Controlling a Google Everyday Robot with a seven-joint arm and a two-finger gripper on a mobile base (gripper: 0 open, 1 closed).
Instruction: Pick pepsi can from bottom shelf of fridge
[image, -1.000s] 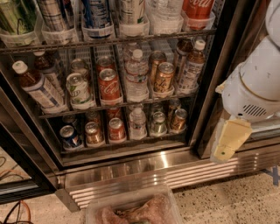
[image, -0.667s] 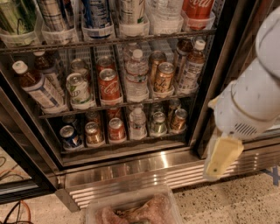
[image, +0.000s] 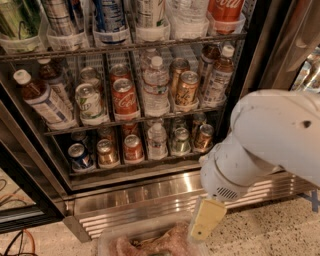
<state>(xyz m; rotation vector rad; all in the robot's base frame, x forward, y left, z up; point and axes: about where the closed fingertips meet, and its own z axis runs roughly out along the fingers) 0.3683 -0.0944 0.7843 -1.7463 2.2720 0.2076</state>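
Pepsi can (image: 80, 156): upright at the front of the leftmost lane on the bottom shelf (image: 120, 166), inside the fridge (image: 250, 60).
Pepsi can look: blue side with a pale mark, silver top; I cannot make out the logo.
Bottom shelf, left to right: Pepsi can, gold can (image: 106, 152), red can (image: 133, 148), small water bottle (image: 157, 141), green can (image: 180, 141), brown can (image: 203, 138); more cans stand behind them in the lanes.
Middle shelf (image: 140, 119), left to right: left tea bottle (image: 42, 97), pale can (image: 89, 100), cola can (image: 124, 97), tall water bottle (image: 156, 87), bronze can (image: 186, 87), right tea bottle (image: 217, 75).
Top shelf (image: 125, 47): clear tubs (image: 107, 37) hold cans and bottles, with only their lower parts in view; a red cola can (image: 225, 10) stands at the far right.
Bin (image: 125, 232): clear plastic, in front of the grille (image: 150, 200); pinkish-brown stuff lies inside, and I cannot tell what it is.
My gripper (image: 206, 225): low and right of centre, outside the fridge, over the bin's right end, well apart from the Pepsi can; I cannot tell whether it is released or clenched.
My arm (image: 270, 140): white, reaching in from the right.
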